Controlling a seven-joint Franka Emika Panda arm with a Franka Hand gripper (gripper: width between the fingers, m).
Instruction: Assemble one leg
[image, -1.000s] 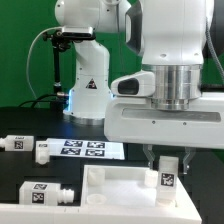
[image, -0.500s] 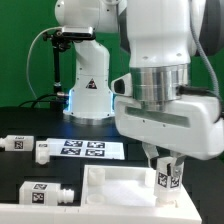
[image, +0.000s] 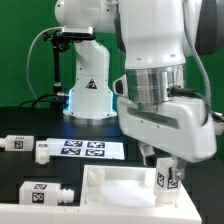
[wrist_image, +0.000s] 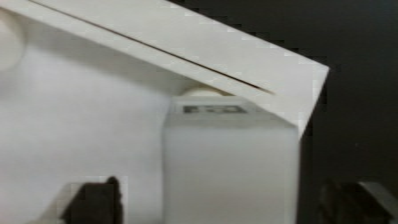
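Observation:
My gripper (image: 165, 168) is open around a small white square leg (image: 168, 180) with a black-and-white tag. The leg stands upright at the near right corner of the wide white panel (image: 118, 188). In the wrist view the leg (wrist_image: 231, 160) stands between my dark fingers (wrist_image: 100, 202), with the gripper (wrist_image: 222, 208) around it, against the panel's rim (wrist_image: 214, 55). Where the leg's lower end meets the panel is hidden.
Three more white tagged parts lie to the exterior view's left: two (image: 15, 143) (image: 42, 150) by the marker board (image: 85, 148) and one (image: 45, 193) nearer the front. The arm's base (image: 88, 85) stands at the back.
My wrist has turned about its own axis while staying over the panel's corner. The leg's tag has turned with it.

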